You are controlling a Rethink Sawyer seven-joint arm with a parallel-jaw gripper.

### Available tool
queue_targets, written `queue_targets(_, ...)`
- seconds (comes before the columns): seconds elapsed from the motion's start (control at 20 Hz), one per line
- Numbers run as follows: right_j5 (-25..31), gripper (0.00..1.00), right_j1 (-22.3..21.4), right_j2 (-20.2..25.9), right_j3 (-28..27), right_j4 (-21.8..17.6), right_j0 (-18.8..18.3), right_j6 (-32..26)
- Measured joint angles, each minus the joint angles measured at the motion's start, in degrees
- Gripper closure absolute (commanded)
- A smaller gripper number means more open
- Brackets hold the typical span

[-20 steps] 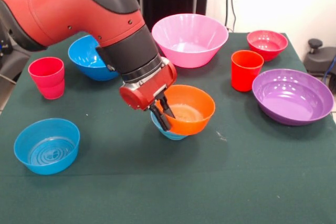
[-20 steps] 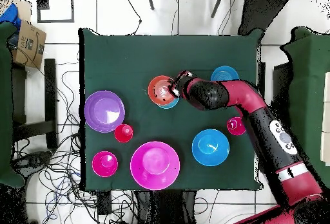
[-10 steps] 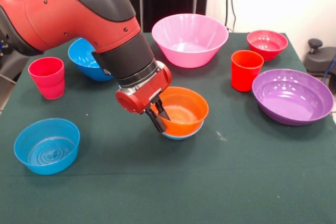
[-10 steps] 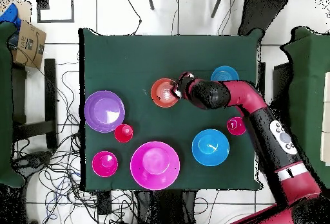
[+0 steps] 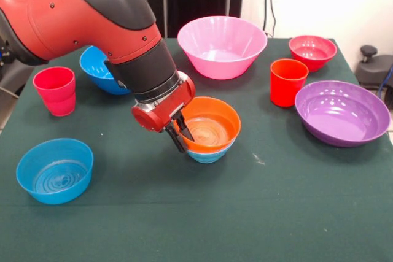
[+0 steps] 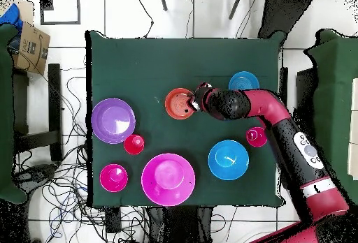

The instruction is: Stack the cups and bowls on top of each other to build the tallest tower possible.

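Front view: gripper (image 5: 178, 134) jaws clenched on orange bowl (image 5: 209, 128) rim at its 9 o'clock; orange bowl nested in light-blue bowl (image 5: 206, 154), mid-worktop (image 5: 184, 213).
Overhead view: orange bowl (image 6: 180, 102) near centre, gripper (image 6: 198, 101) at its 3 o'clock.

Orange bowl (image 5: 209, 128) nested upright in light-blue bowl (image 5: 207, 154), mid-table, other bowls and cups scattered.

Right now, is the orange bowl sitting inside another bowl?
Yes: the orange bowl nests upright in the light-blue bowl, whose base shows beneath it.
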Motion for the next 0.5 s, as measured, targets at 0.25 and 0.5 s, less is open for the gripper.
queue_targets(0.25, 1.42, 1.00, -0.82, -0.52, 0.01, 0.24, 0.20, 0.00)
queue_targets(0.5, 2.77, 1.00, -1.66, -0.74, 0.01, 0.39, 0.21, 0.00)
